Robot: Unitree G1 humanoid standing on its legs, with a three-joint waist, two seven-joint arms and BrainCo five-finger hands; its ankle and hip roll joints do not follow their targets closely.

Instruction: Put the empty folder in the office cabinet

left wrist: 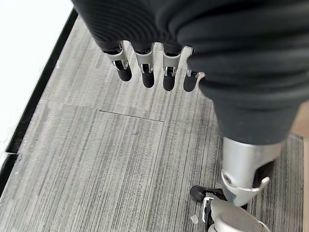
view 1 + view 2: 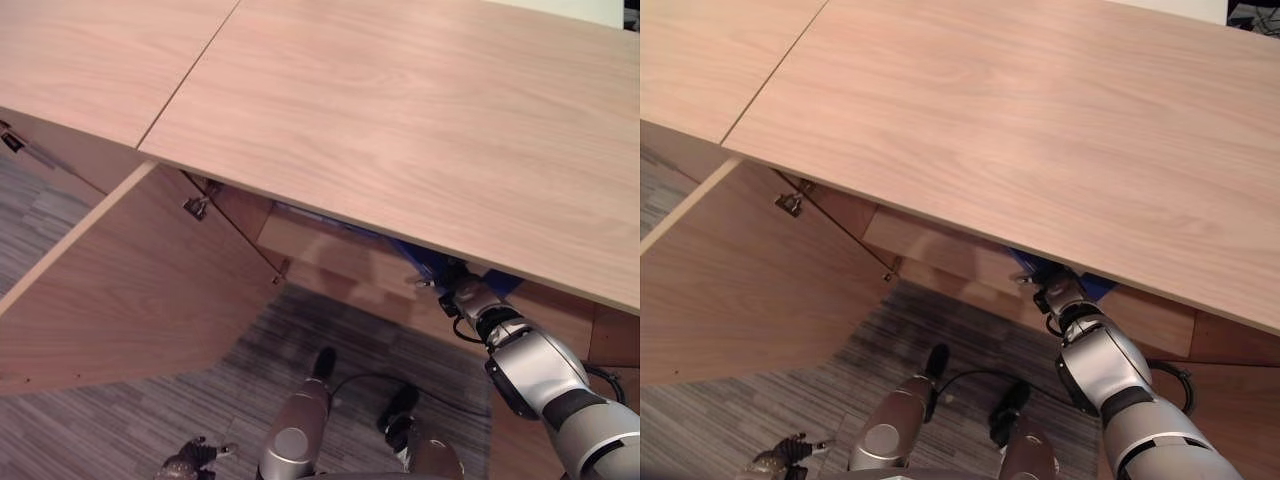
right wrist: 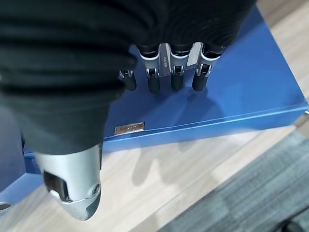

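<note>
The left hand (image 1: pixel 154 72) hangs over the grey carpet (image 1: pixel 106 159), fingers relaxed, holding nothing. Beyond the open cabinet door (image 2: pixel 130 290), the right hand (image 3: pixel 169 67) reaches under the wooden top (image 2: pixel 400 120), fingers straight above a blue folder (image 3: pixel 241 92) lying flat on the cabinet shelf (image 3: pixel 193 169); its small metal label (image 3: pixel 129 128) is unreadable.

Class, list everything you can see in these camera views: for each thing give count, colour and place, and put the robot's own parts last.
Wooden cabinet top: one, light wood grain, spanning the upper part of the head views.
Open cabinet door: one, light wood, swung out on the robot's left.
Blue folders: two, blue, lying on the wooden shelf inside the cabinet.
Grey carpet floor: one, grey striped, below the cabinet.
Right robot hand: one, silver with dark tips, fingers straight over one folder.
Left robot hand: one, same colours, relaxed above the carpet.
</note>
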